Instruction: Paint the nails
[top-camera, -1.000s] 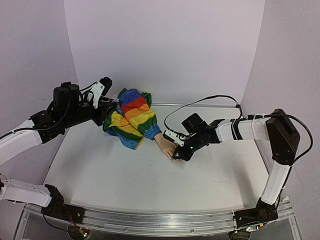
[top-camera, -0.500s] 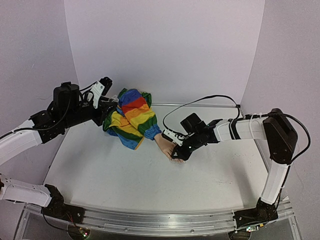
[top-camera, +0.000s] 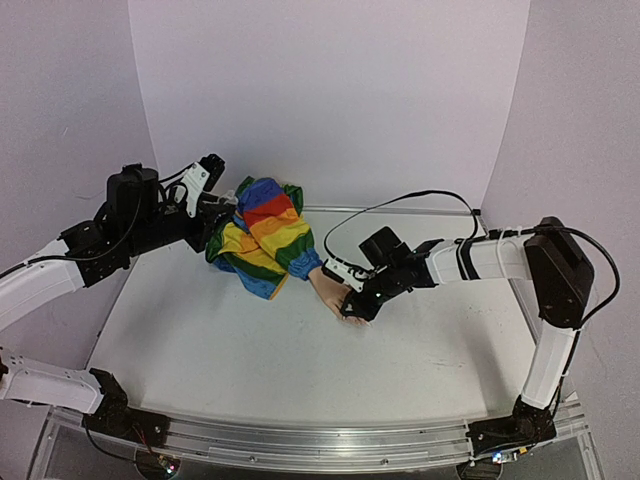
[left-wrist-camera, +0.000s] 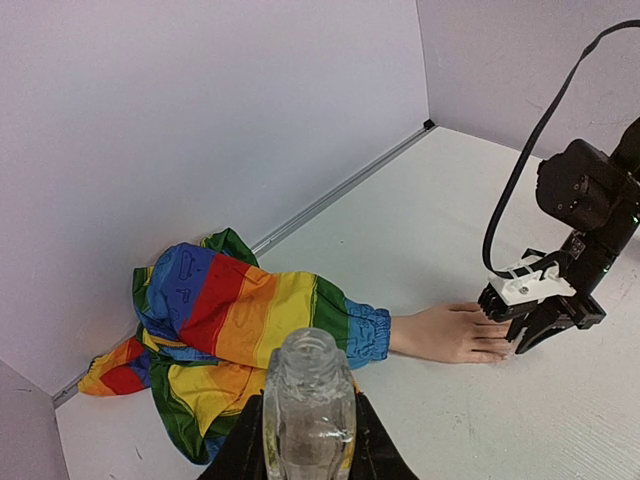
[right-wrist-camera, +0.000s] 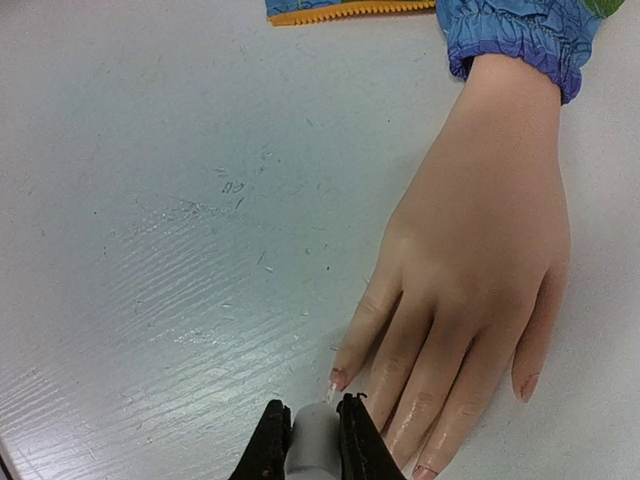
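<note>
**Both claws clamped on small items, right one down at the fingers**

Top external. The left claw is raised at the back left, its tips against the rainbow sleeve; what it grips cannot be made out from here. The right claw is low over the table. The mannequin hand lies directly under and in front of its tips, with the sleeve beyond it. The nails are too small to pick out in this view.

Left wrist. The left claw's jaws are clamped on a clear bottle, which stands upright with its mouth uncapped. Ahead of and below the claw the sleeve lies bunched, and the mannequin hand extends from the sleeve's blue cuff. The right claw sits at the far end of the mannequin hand, over its fingers.

Right wrist. The right claw's jaws are pinched together on a pale grey stub. The mannequin hand lies flat, palm down, with its fingers pointing back toward the claw. Nails: the nearest one sits just ahead of the stub, slightly to its right. I cannot tell whether they touch. A second nail is at the frame's bottom edge, right of the claw. A third is farther right, on the outermost finger.
</note>
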